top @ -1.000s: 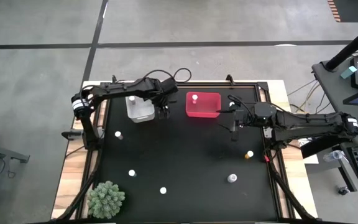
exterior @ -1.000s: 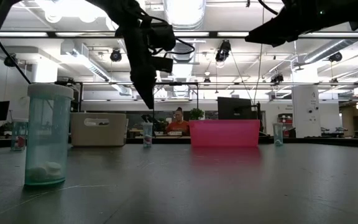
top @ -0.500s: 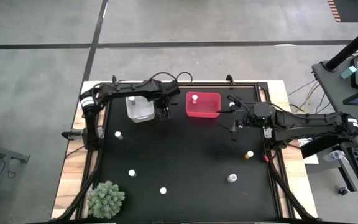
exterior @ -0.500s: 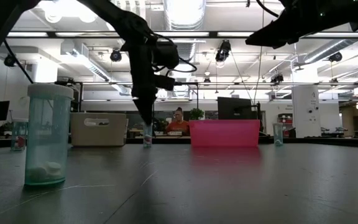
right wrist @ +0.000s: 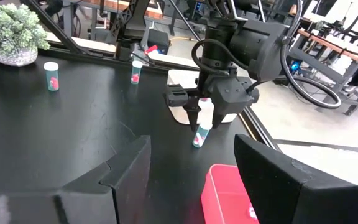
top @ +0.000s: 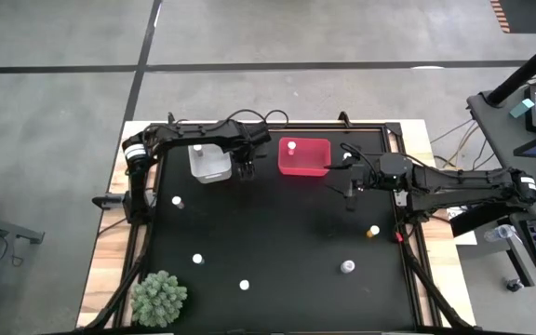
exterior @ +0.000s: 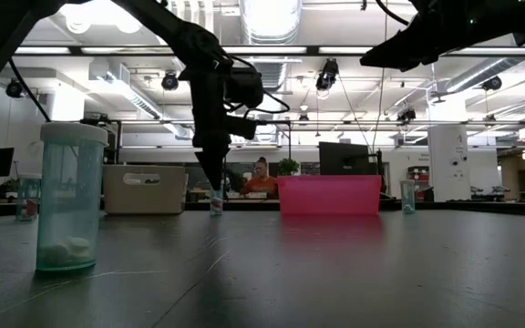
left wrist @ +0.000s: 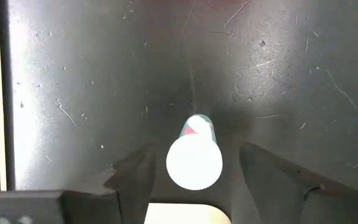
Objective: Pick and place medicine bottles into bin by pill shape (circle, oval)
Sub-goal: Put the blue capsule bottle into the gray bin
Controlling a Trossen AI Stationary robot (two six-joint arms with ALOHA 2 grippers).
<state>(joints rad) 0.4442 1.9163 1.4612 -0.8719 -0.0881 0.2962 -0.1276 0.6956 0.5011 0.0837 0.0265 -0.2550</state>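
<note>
Left claw (top: pixel 244 171), at the far middle of the table, in the gap between the clear bin (top: pixel 210 167) and the red bin (top: pixel 305 167). Pointed straight down, fingers (left wrist: pixel 132 177) spread, one to each side of a small upright bottle (left wrist: pixel 194 163). Released: a dark strip of table visible between the white cap and each finger in the left wrist view, so nothing grasped.

From table height, left claw (exterior: pixel 215 178) hanging just above that bottle (exterior: pixel 216 202), tip close over the cap, with the clear bin (exterior: pixel 144 189) to one side and the red bin (exterior: pixel 328 195) to the other. Same bottle (right wrist: pixel 199 135) seen from the right wrist view: upright on the black table, red marking on its body.

Right claw (top: pixel 350 191), near the right end of the red bin and above the table. Fingers (right wrist: pixel 123 180) wide apart, nothing between them, released.

One white cap (top: pixel 197 148) inside the clear bin, one white cap (top: pixel 291 146) inside the red bin.

Other bottles loose and upright on the table (top: pixel 277 233):
- one (top: pixel 177 200) near the left edge
- two (top: pixel 196 259) (top: pixel 244 284) toward the near side
- one (top: pixel 347 267) toward the near right
- one with an orange body (top: pixel 373 231) close to the right edge

Green plant (top: pixel 160 298) at the near left corner.
</note>
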